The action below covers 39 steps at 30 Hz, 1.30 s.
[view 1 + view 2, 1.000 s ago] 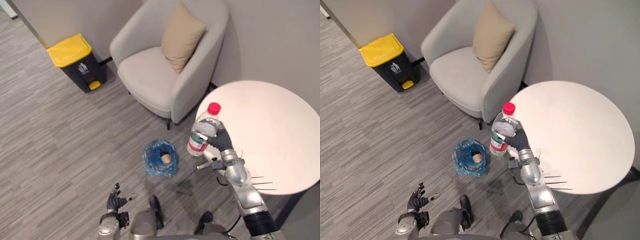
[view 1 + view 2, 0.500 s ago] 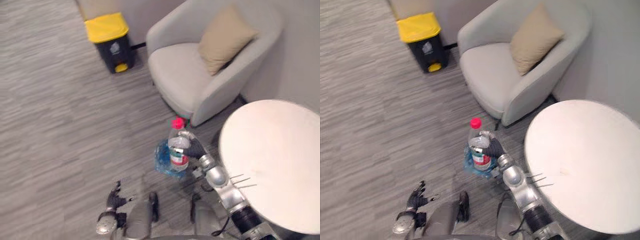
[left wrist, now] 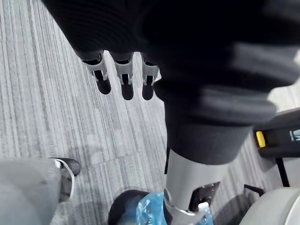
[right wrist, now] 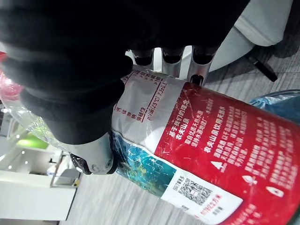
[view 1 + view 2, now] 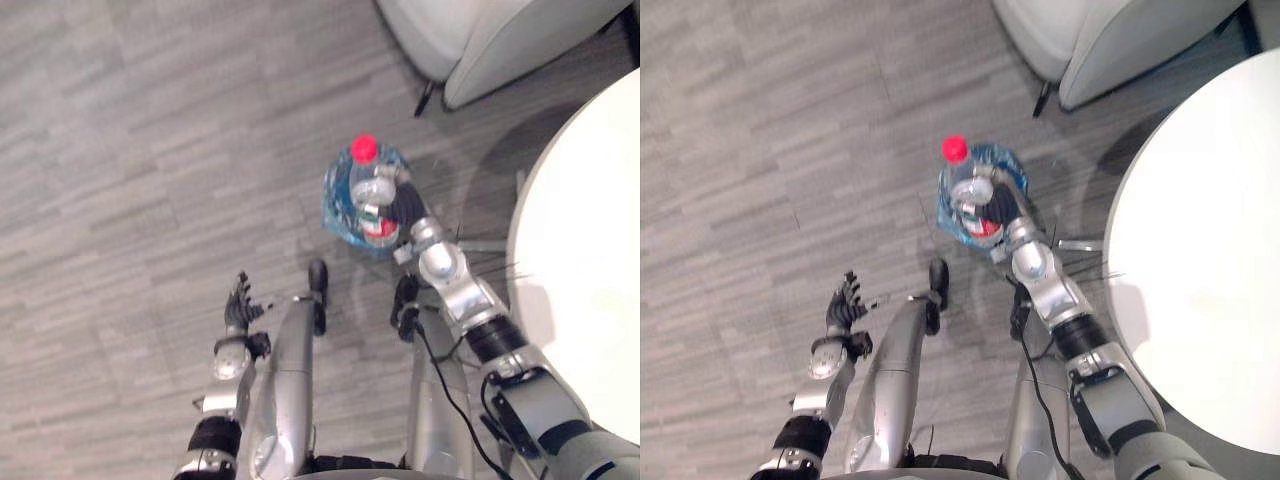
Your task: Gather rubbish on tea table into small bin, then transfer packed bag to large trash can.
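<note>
Grips the plastic bottle (image 5: 368, 188) in the right robot hand (image 5: 403, 207), fingers and thumb curled round its labelled middle, red cap (image 5: 364, 148) beyond the fingers. Holds it over the blue-lined small bin (image 5: 334, 203) just beneath that hand. Shows the left robot hand (image 5: 238, 305) straight-fingered and spread above the floor (image 5: 150, 150), well apart from the bottle. Places the desk (image 5: 590, 280) on the right robot hand's outer side.

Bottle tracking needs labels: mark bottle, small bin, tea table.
water bottle (image 5: 366, 183), left eye view, clear shoulder.
small bin (image 5: 332, 205), left eye view, blue liner's rim.
tea table (image 5: 590, 250), left eye view, bare top.
</note>
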### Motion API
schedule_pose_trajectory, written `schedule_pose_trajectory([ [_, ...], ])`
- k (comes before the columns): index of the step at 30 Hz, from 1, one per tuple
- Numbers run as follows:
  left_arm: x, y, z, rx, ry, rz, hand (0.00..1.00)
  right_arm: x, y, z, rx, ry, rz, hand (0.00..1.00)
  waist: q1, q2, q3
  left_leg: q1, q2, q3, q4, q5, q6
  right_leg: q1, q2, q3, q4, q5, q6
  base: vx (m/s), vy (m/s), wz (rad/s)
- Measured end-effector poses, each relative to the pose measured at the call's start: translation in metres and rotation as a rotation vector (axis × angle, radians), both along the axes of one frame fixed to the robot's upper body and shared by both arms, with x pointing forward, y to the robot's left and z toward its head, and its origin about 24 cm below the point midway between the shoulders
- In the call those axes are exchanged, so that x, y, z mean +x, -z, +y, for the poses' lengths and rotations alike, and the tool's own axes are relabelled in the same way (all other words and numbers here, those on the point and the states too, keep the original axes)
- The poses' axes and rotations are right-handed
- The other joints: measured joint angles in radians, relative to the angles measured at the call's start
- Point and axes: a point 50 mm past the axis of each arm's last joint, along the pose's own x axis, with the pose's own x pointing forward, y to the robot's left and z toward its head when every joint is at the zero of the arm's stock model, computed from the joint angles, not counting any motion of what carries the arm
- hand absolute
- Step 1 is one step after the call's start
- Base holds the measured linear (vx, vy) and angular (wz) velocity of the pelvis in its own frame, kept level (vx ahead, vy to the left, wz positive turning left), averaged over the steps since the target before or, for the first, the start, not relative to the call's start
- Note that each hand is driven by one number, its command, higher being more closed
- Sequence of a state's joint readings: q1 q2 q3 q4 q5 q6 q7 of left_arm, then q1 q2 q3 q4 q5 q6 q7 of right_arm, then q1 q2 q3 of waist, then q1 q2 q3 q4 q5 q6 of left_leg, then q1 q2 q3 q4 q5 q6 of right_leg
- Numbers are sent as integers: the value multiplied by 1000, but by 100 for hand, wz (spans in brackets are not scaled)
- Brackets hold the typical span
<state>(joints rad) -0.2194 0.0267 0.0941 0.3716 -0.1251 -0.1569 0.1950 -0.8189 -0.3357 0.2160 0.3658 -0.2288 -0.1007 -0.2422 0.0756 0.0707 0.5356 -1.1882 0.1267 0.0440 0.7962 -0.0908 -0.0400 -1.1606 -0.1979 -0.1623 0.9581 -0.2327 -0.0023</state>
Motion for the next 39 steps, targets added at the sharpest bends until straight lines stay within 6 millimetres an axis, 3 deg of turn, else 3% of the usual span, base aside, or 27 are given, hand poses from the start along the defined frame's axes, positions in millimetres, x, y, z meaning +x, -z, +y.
schedule_pose_trajectory([
  [6,0,-19,8,-43,-67,-91,0,1,-40,-20,155,53,-112,100,23,-1,9,-172,3,-14,86,11,-4,-173,-17,-2,111,-26,-7,-36,-17,10],
  [7,0,-22,10,-58,-76,-105,0,1,-46,-22,165,59,-131,0,24,-1,9,-188,2,-14,87,12,-6,-192,-18,-2,117,-26,-7,-26,5,6],
  [16,-1,-30,16,-77,-101,-165,0,9,-66,-37,166,99,-142,0,28,-1,9,-246,11,-17,81,32,-17,-248,-25,-19,130,-27,-9,-32,20,5],
  [21,-1,-30,16,-76,-101,-164,0,8,-64,-29,87,84,-147,0,25,-1,9,-245,12,-21,82,38,-14,-243,-27,-26,132,-26,-11,-23,27,1],
  [25,-1,-26,15,-74,-99,-145,0,1,-46,-18,-76,73,-150,0,22,-2,8,-228,12,-25,78,36,-17,-222,-25,-31,126,-28,-8,-37,28,0],
  [31,-1,-20,14,-49,-92,-106,0,-6,-4,-7,-254,49,-80,0,19,-9,3,-163,17,-16,25,41,-22,-155,-24,-43,80,-23,-15,-38,15,3],
  [39,-2,-14,16,-31,-92,-78,0,-9,30,22,-506,-29,-25,0,18,-21,-3,-142,27,-9,-12,66,-18,-135,-15,-54,49,-21,-18,-9,1,0],
])
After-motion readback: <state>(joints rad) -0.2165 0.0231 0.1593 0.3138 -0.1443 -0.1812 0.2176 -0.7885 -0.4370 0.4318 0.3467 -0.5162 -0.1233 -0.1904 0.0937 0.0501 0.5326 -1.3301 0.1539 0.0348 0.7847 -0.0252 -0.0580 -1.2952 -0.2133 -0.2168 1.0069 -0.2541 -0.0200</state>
